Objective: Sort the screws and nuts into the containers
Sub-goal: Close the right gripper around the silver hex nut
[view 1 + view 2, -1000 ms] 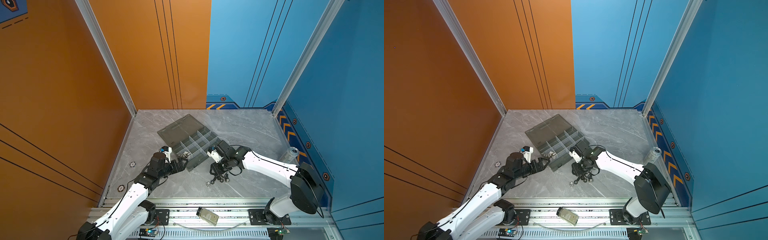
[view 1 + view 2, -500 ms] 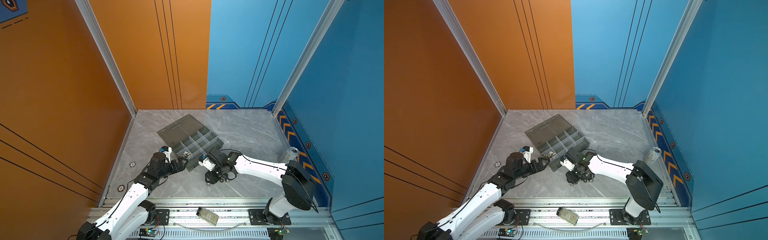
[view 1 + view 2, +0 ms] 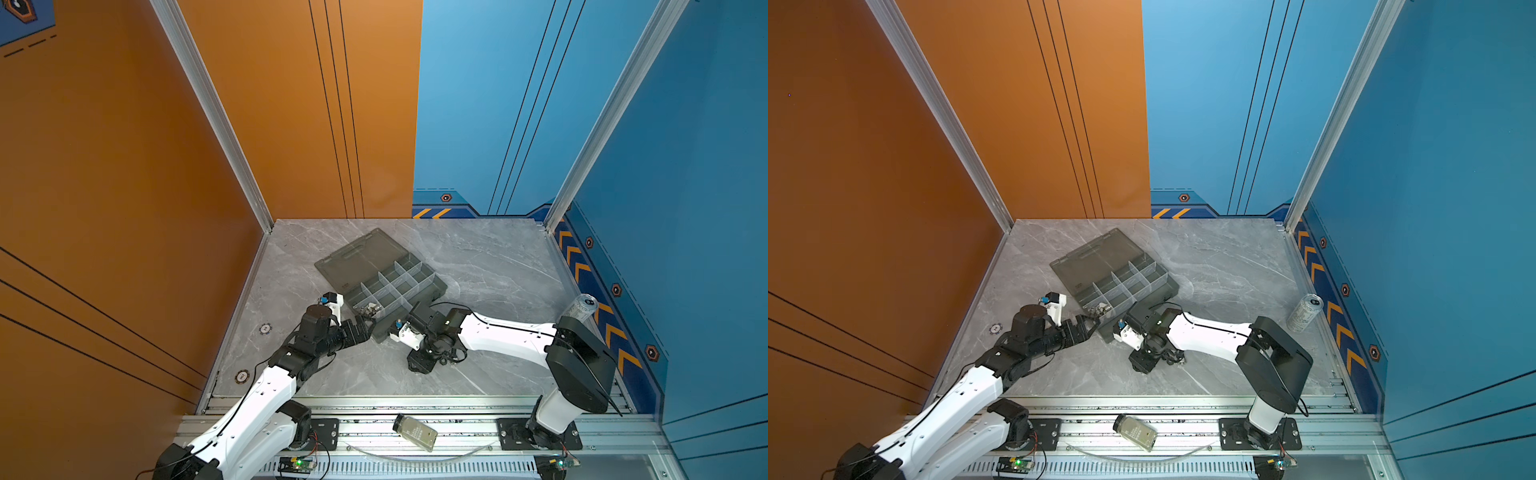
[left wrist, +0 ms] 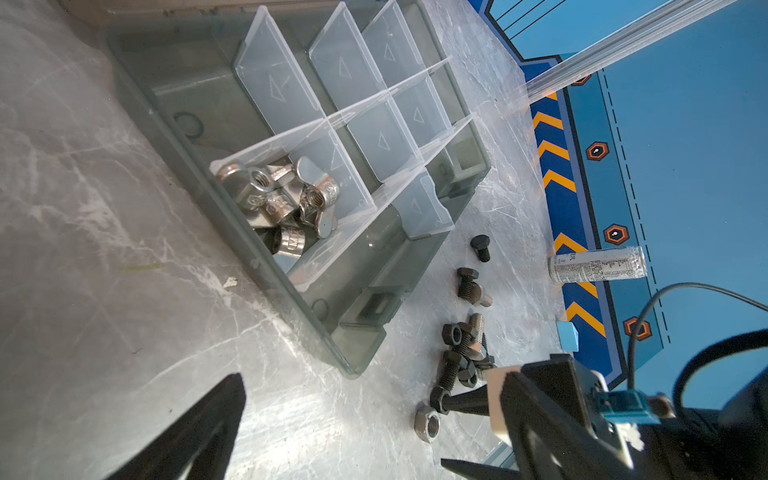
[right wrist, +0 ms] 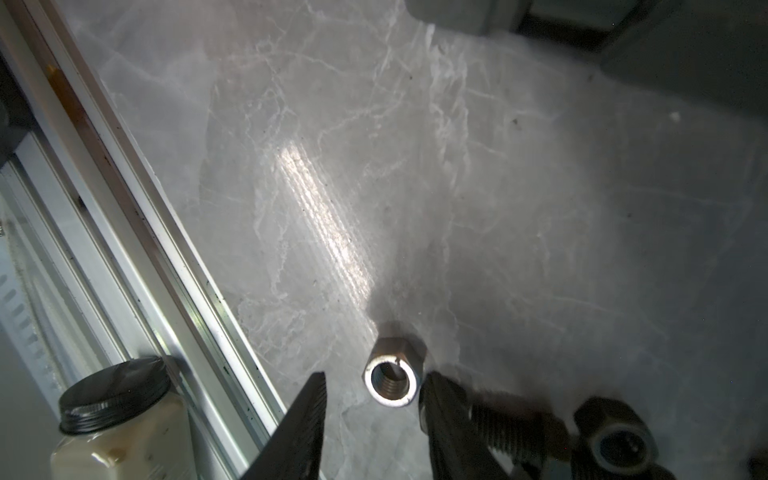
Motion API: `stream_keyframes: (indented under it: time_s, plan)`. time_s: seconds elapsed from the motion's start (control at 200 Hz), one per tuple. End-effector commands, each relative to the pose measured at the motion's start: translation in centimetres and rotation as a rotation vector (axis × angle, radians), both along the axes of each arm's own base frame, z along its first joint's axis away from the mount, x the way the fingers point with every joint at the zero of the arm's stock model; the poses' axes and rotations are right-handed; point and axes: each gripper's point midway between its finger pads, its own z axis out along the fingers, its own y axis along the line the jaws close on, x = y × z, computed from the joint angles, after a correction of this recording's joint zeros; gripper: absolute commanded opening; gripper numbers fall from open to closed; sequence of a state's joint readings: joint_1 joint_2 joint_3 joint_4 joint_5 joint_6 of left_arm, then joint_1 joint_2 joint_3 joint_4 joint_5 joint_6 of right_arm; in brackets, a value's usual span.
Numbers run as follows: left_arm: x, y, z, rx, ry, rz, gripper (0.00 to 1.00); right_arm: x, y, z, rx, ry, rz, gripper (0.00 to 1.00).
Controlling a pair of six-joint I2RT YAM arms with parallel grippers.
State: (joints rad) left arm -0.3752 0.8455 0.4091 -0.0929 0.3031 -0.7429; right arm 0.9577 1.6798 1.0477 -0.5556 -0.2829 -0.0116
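My right gripper (image 5: 374, 379) is down at the table (image 5: 415, 166). Its jaws are partly apart on either side of a silver hex nut (image 5: 392, 380), which lies flat with its threaded hole facing up. One finger (image 5: 440, 411) is right at the nut's edge, and I cannot tell whether it touches. The opposite one stands clear, so the nut is not clamped.

Just beside that finger lie a black screw (image 5: 511, 432) and a black nut (image 5: 615, 444). They are part of a small heap of screws (image 4: 461, 353) on the table, near the front wall of the grey box (image 4: 195, 95). Two more black screws (image 4: 467, 282) lie apart from the heap, toward the can (image 4: 596, 264).

My left gripper (image 3: 366, 324) has its jaws spread wide and holds nothing. It is at the near corner of the box, just beside the cell (image 4: 353, 208) that holds the silver wing nuts (image 4: 278, 199).

The lid (image 3: 357, 257) lies open and flat behind the box. In both top views the can stands upright by the right wall, well apart from everything else. A bottle (image 3: 415, 432) lies on its side on the front rail (image 3: 478, 428).
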Motion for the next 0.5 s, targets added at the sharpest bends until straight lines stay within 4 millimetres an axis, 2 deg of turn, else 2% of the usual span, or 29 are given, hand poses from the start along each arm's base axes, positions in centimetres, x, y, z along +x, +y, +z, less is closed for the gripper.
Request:
stream_keyframes:
  time_s: [0.0, 0.496]
  plan:
    - [0.1, -0.3, 0.8, -0.011, -0.022, -0.006, 0.98, 0.3, -0.1, -0.9, -0.028, -0.032, 0.046, 0.42]
    - [0.3, -0.2, 0.8, -0.008, -0.020, -0.003, 0.98, 0.2, -0.7, -3.2, -0.104, -0.014, 0.086, 0.44]
